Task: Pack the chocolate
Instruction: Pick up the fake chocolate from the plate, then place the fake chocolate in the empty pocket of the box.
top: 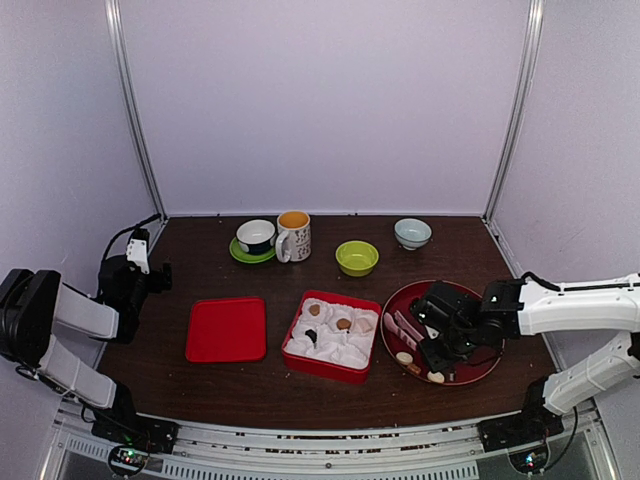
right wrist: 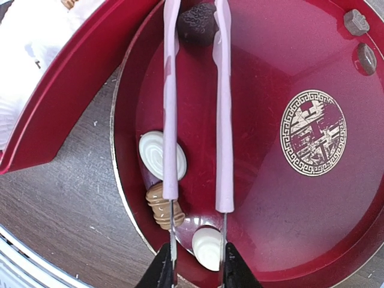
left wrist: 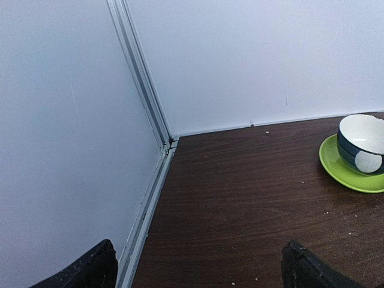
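Several chocolates lie on the round red plate (right wrist: 312, 198): a cream-white oval (right wrist: 155, 153), a ribbed caramel one (right wrist: 161, 210), another cream-white one (right wrist: 208, 247), and two small dark ones (right wrist: 360, 39) at the far rim. My right gripper (right wrist: 197, 270) is shut on pink-handled tongs (right wrist: 223, 120). The tongs' far ends straddle a dark brown chocolate (right wrist: 195, 23), but I cannot tell if they squeeze it. The red box (top: 333, 335), lined with white paper, holds a few chocolates (top: 343, 323). My left gripper (left wrist: 201, 270) is open and empty, far left near the wall.
A flat red lid (top: 227, 329) lies left of the box. At the back stand a dark bowl on a green saucer (top: 256, 238), a mug (top: 294, 236), a green bowl (top: 357, 257) and a pale bowl (top: 412, 233). White walls close in on three sides.
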`<state>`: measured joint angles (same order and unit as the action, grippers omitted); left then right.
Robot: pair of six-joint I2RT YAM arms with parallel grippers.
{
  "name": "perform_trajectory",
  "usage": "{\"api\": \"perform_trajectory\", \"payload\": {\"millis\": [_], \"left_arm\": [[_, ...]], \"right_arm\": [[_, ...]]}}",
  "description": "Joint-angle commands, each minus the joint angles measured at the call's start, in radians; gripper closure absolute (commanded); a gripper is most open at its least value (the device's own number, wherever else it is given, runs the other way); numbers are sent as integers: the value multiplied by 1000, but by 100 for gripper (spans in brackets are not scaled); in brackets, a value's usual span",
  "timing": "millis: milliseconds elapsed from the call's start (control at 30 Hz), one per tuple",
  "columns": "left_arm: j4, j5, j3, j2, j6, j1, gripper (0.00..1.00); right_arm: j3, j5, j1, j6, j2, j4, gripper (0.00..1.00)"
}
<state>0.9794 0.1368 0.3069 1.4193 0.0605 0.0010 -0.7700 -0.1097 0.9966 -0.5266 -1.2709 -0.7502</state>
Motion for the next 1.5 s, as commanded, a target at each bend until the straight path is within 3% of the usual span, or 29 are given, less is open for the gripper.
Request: {"api": "perform_trajectory", "payload": {"millis": [0, 433, 867, 1467], "left_arm": [[58, -8, 11, 6, -4, 10, 2], [57, -8, 11, 5, -4, 10, 2], [57, -8, 11, 6, -4, 9, 2], [57, -8, 11, 6, -4, 9, 2]], "right_arm": [[-31, -38, 1, -11, 42, -13, 76], [-28, -40, 1, -26, 162, -76, 78], [-35, 78, 52, 60, 310, 39, 78], [-100, 107, 140, 109, 130, 154, 79]]}}
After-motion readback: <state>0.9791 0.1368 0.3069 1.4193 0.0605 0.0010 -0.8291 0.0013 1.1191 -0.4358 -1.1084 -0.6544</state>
